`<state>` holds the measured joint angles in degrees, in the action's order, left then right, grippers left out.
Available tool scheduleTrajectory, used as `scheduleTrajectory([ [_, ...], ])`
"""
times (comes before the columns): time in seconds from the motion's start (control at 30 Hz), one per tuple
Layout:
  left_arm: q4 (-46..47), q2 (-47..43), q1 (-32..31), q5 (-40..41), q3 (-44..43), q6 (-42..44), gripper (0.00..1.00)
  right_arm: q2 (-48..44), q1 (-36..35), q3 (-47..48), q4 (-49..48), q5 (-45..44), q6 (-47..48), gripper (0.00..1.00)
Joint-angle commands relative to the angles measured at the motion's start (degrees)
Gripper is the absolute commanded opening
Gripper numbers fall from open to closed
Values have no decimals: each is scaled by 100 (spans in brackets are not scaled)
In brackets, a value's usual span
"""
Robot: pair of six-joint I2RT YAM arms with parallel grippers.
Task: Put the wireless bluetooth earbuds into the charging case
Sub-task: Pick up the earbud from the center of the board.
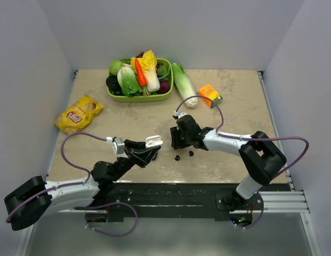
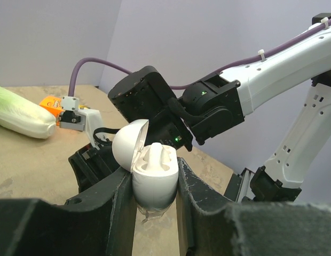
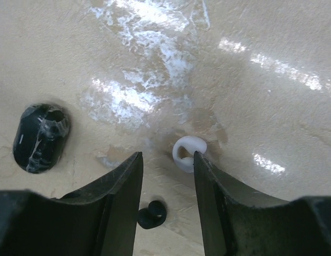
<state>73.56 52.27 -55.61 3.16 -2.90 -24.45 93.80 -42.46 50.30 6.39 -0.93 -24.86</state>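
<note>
My left gripper [image 1: 150, 145] is shut on a white charging case [image 2: 155, 181], held upright above the table with its lid [image 2: 127, 144] open; a white rounded shape stands up inside it. The case also shows in the top view [image 1: 154, 141]. My right gripper [image 3: 166, 157] is open, low over the table. A white earbud [image 3: 187, 153] lies at the tip of its right finger, touching it. A black earbud [image 3: 151, 215] lies on the table between the fingers. In the top view two black earbuds [image 1: 178, 158] [image 1: 190, 153] lie just in front of the right gripper [image 1: 176, 142].
A glossy black oval thing [image 3: 41, 137] lies left of the right gripper. A green basket [image 1: 139, 99] of vegetables stands at the back, with a cabbage [image 1: 184, 84] and an orange box [image 1: 210, 95] to its right. A yellow snack bag [image 1: 78, 113] lies at the left.
</note>
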Motion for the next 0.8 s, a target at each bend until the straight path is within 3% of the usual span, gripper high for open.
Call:
scheduleTrajectory([
  [0.0, 1372, 20, -28, -8, 1784, 54, 0, 94, 71, -144, 81, -382, -36, 46],
  [0.27, 1398, 64, -28, -26, 1784, 36, 0, 218, 97, -161, 73, -505, -36, 41],
  [0.6, 1442, 160, -28, -35, 1766, 10, 0, 104, 97, -144, 134, -838, -36, 24],
  [0.77, 1547, 248, -28, -61, 1766, -7, 0, 51, 106, -135, 204, -988, -27, 22],
])
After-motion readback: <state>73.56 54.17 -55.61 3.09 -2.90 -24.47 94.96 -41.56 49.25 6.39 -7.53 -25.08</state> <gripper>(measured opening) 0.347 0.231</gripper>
